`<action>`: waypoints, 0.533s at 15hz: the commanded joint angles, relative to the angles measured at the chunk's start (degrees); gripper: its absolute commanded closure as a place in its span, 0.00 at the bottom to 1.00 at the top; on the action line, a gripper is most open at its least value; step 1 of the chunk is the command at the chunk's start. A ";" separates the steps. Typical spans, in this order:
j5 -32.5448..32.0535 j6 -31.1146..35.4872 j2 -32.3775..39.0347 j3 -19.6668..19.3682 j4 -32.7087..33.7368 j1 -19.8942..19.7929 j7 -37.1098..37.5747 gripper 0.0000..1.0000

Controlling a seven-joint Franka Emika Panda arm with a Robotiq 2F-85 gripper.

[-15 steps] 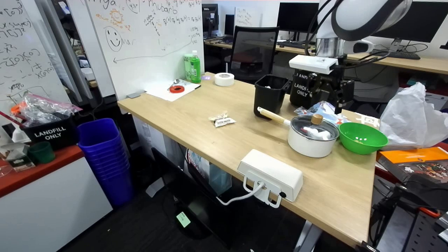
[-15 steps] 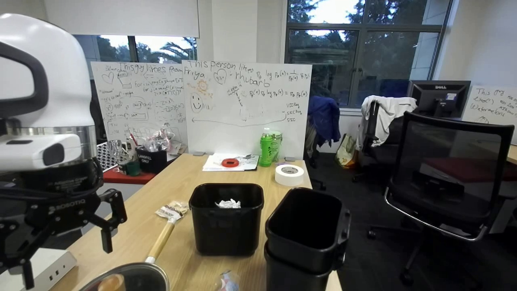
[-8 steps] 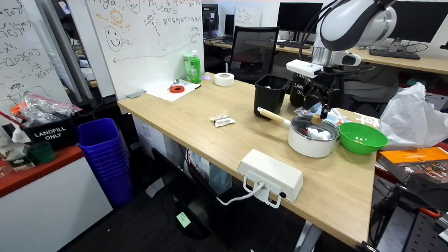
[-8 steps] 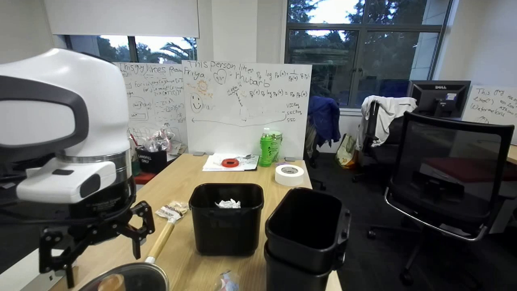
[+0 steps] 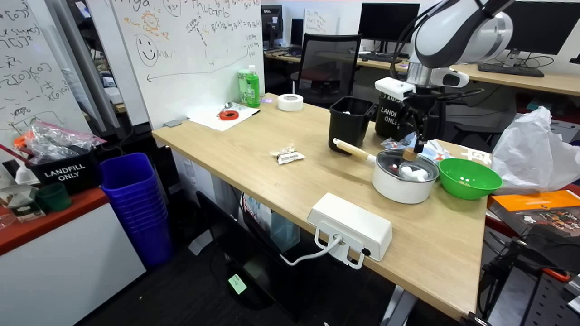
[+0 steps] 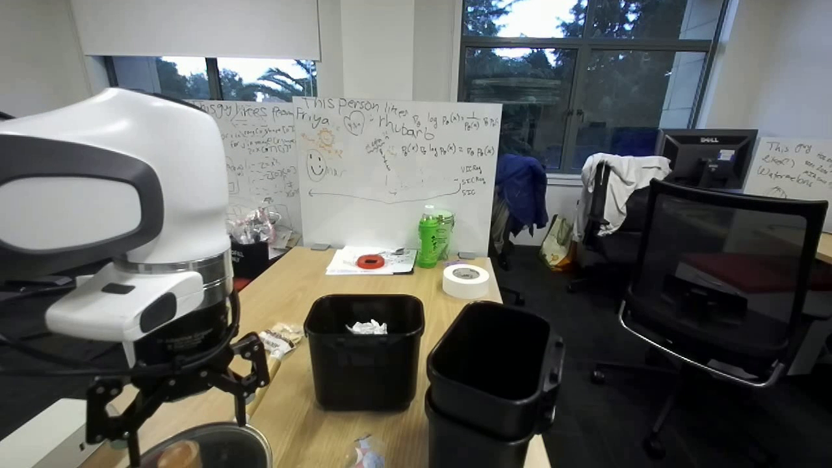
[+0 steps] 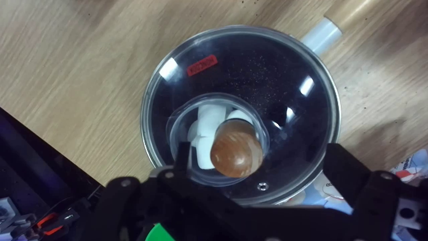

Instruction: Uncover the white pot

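Leftmost in an exterior view, the wooden handle (image 5: 352, 148) of the white pot (image 5: 401, 189) points away from the gripper (image 6: 187, 432). The pot's body sits just below it, glass lid (image 7: 284, 67) still on. Next comes the wooden knob (image 7: 235, 152), showing between the fingers (image 7: 341, 167), which stand well spread and pinch nothing; from here I can't tell whether the tips reach low enough. Right of the gripper, a green bowl (image 5: 476, 191) stands just beside the pot. I'd call this lining up the grasp: next, lower if needed, close on the knob, lift straight up.
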 commanded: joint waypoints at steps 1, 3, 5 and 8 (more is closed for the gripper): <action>-0.69 0.96 1.69 -1.07 0.48 0.95 2.44 0.00; -1.64 1.03 2.80 -1.19 0.43 1.41 3.94 0.00; -2.97 0.98 4.01 -1.37 0.45 2.17 5.47 0.00; -4.54 1.97 5.27 -1.70 0.52 3.16 7.70 0.00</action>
